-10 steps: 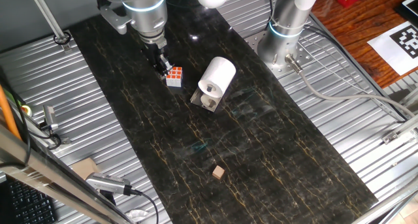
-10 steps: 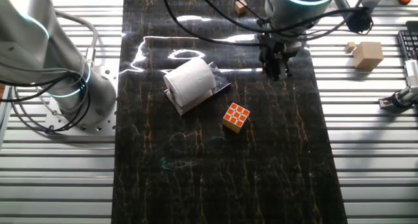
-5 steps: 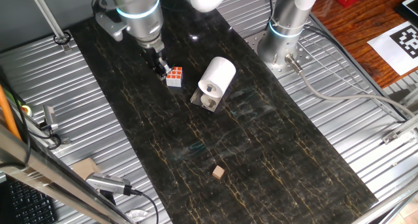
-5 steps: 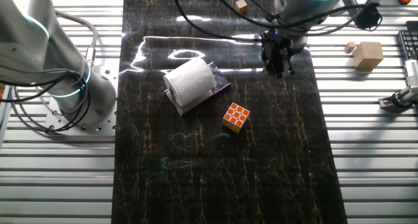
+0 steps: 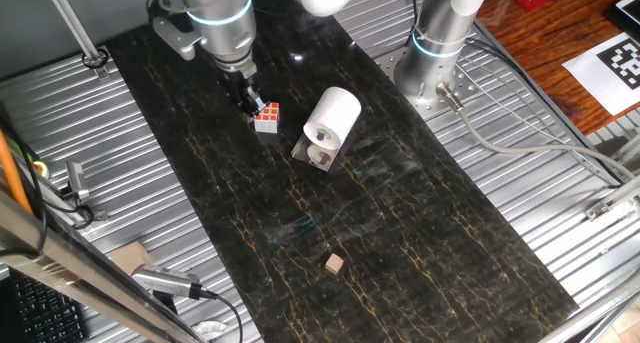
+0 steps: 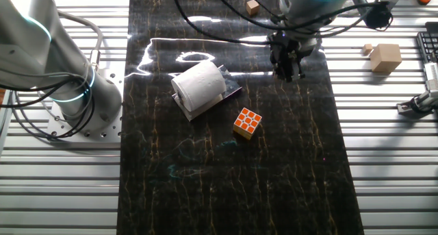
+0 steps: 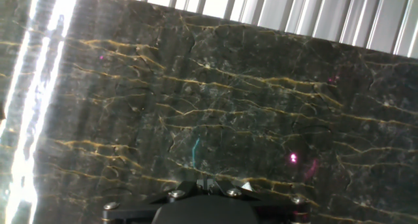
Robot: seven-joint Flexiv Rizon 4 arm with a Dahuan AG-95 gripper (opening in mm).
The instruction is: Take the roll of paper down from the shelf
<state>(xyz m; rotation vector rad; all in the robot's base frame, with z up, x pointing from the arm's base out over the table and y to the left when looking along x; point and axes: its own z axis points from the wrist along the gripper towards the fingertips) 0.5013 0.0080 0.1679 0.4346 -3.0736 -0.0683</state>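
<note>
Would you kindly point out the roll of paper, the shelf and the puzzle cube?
roll of paper point(image 5: 336, 111): one fixed view, white side.
shelf point(image 6: 232, 91): the other fixed view, plate edge.
puzzle cube point(image 6: 247, 122): the other fixed view, top face.

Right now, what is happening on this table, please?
One robot arm hangs its gripper over the dark mat, beside the orange-and-white cube, holding nothing. The roll of paper lies on the small metal shelf, apart from the gripper, so taking it down has not begun. The hand view shows only bare mat.
</note>
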